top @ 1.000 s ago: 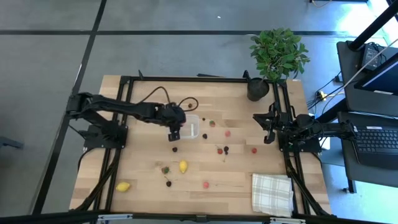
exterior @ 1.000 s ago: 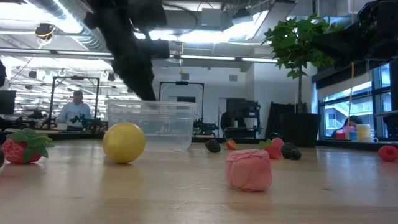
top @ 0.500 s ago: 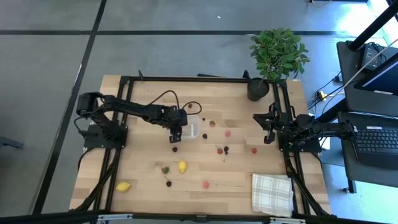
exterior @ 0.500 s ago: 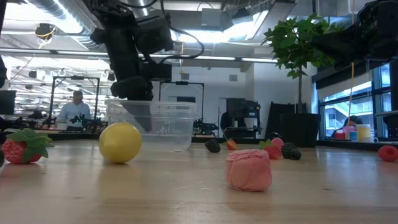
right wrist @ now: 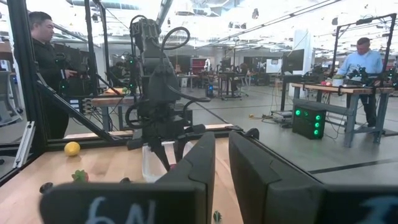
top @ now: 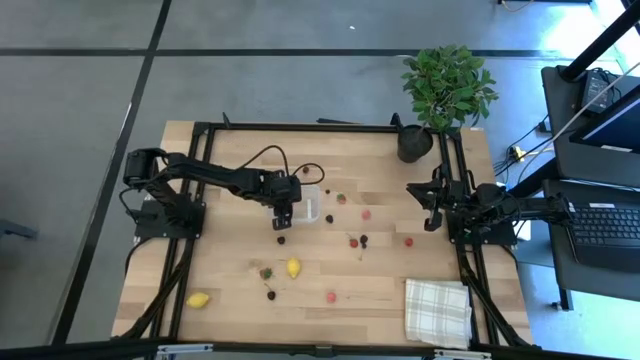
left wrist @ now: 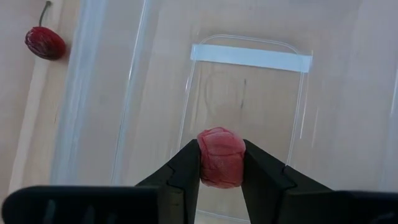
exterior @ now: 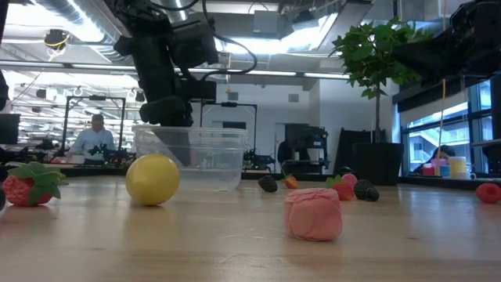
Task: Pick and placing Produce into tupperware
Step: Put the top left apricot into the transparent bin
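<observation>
1. High view: the left gripper [top: 283,211] hangs over the near-left edge of the tupperware [top: 310,206], a clear tub near the middle of the wooden table [top: 230,280]. A dark berry [top: 281,239] lies just in front of the tub. More produce is scattered over the table: a yellow lemon [top: 294,268] in front, a second lemon [top: 198,299] near the front-left corner, and red and dark pieces to the right of the tub. The right gripper [top: 430,203] waits at the table's right edge, its fingers together. A checked cloth [top: 437,310] lies at the front right, and a potted plant [top: 446,92] stands at the far right corner.

2. Low view: the left gripper [exterior: 166,117] sits at the tub's [exterior: 211,157] left rim. The yellow lemon [exterior: 153,179] rests in front of the tub, a pink ball [exterior: 313,213] nearer the camera, and a strawberry [exterior: 28,185] at far left.

3. Left wrist view: the left gripper [left wrist: 221,163] is clamped on a red ball [left wrist: 221,156], held directly above the tub's clear floor [left wrist: 249,93]. A dark red cherry [left wrist: 45,42] lies on the wood outside the tub's wall.

4. Right wrist view: the right gripper [right wrist: 221,163] points across the table at the left arm [right wrist: 155,81], its two fingers close together and holding nothing. People stand in the room beyond.
</observation>
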You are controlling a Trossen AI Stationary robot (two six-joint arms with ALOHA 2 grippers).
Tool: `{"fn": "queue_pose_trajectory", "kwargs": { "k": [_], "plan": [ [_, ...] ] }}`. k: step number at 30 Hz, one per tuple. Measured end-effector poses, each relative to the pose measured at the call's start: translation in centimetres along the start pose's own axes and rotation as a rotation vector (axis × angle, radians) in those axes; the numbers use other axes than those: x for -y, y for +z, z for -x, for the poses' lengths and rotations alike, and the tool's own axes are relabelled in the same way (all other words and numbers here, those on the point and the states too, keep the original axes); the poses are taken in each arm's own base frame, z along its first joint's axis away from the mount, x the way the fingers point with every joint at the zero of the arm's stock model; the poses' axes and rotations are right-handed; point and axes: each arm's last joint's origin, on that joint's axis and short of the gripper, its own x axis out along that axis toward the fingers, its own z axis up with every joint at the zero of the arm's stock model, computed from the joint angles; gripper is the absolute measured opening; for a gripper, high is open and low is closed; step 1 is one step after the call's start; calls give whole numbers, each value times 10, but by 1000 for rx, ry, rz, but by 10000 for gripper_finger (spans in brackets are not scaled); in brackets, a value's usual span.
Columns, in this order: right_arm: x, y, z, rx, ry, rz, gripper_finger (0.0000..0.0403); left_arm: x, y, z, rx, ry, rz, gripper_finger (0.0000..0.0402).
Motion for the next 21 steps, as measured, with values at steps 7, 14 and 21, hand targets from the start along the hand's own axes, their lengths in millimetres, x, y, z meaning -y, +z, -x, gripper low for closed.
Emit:
{"fn": "queue_pose_trajectory", "kwargs": {
  "k": [7,14,21],
  "plan": [
    [0,0,0,0,0,0,51,0,0,0,0,0,-1,92],
    [0,0,0,1,0,0,51,0,0,0,0,1,-14,92],
    [0,0,0,4,0,-1,51,0,0,0,0,1,-15,93]
  ]
}}
